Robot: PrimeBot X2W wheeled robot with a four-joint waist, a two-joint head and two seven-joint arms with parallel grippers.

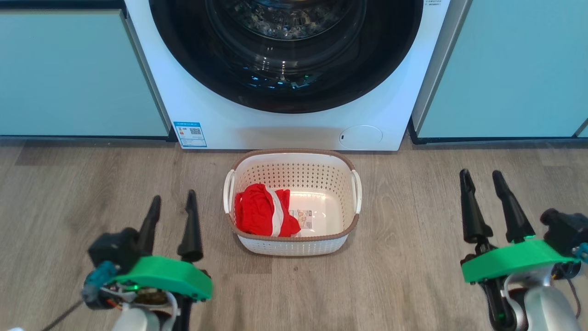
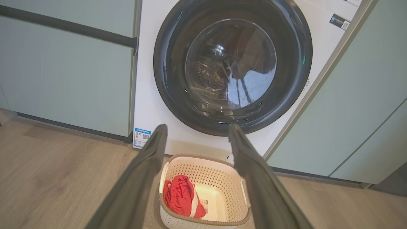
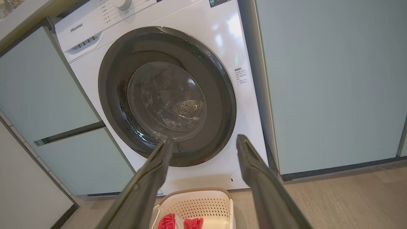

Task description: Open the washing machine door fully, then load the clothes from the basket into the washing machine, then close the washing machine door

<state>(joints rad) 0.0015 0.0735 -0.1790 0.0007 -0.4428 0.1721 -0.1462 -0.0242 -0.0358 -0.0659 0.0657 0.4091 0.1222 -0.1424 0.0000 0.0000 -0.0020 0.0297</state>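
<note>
The door is shut, rigid and glossy, likely needing a hooked pull at its rim; the left gripper and right gripper stand spread, empty.

— How does the washing machine door look?
— Glossy black plastic rim around clear, shiny glass. The washing machine body is smooth white with a sheen.
— The basket?
— Matt perforated plastic, with a textured brown rim. The clothes in it are soft, creased cloth.
— And the floor?
— Matt wood-grain planks. The cabinets are smooth, with a satin finish.
</note>
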